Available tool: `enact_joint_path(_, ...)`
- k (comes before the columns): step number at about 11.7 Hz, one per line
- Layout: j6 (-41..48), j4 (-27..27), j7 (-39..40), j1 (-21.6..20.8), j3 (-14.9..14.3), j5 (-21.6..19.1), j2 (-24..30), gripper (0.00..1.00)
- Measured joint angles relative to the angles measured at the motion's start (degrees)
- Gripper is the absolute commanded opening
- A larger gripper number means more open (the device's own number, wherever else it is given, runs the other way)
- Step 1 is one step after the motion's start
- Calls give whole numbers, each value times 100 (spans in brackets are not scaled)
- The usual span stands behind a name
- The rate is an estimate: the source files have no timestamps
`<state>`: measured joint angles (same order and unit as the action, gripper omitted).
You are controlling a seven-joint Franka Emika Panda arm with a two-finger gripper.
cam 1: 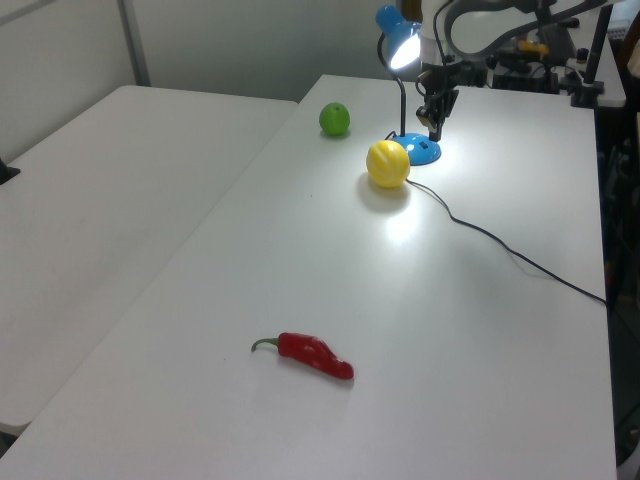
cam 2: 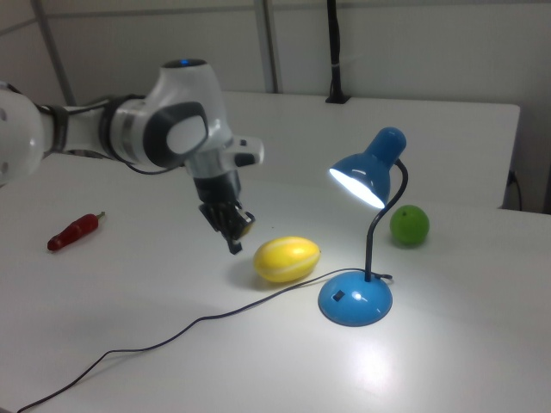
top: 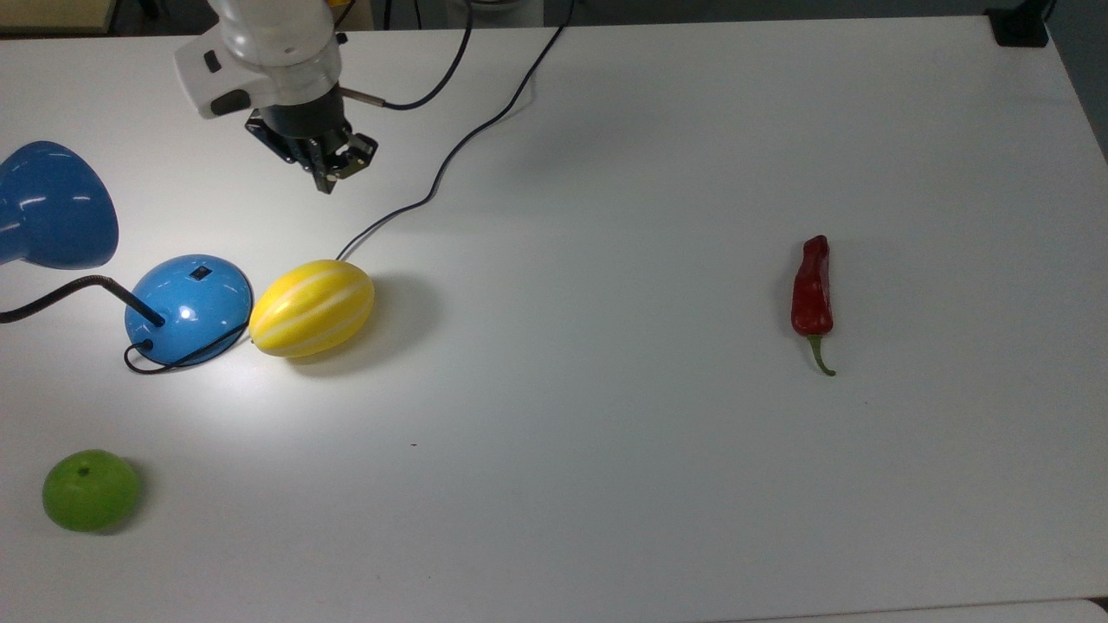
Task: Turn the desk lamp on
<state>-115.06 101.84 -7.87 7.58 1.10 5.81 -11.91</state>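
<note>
The glossy blue desk lamp (cam 2: 370, 215) is lit; the gripper (cam 2: 234, 242), fingers pressed together and empty, is raised clear of its dome base (top: 189, 307).

Glossy white, rounded arm shells (cam 2: 82, 129), with dark grey bands and a grey oval cap at the wrist joint (cam 2: 176, 129). Small blue light (cam 2: 182, 63) on top of that joint. White flange block with a dark oval button (top: 227, 73), then a silvery ring above a black cylinder. Black, skeletal two-finger gripper (top: 327, 176) of thin, angular links. Short silver plug feeding a thin black cable (top: 433, 86) off the side.
</note>
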Motion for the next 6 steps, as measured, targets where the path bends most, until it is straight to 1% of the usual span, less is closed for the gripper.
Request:
enact_joint_path(2,615,-148,-1,-406,13,-4,380,0)
enact_joint_path(3,1068,-302,-1,-574,25,-49,571,0)
enact_joint_path(4,1467,-496,60,-698,32,-130,714,0)
enact_joint_path(5,1848,-722,177,-789,33,-250,803,3)
enact_joint_path(6,2126,-933,278,-851,34,-316,842,4)
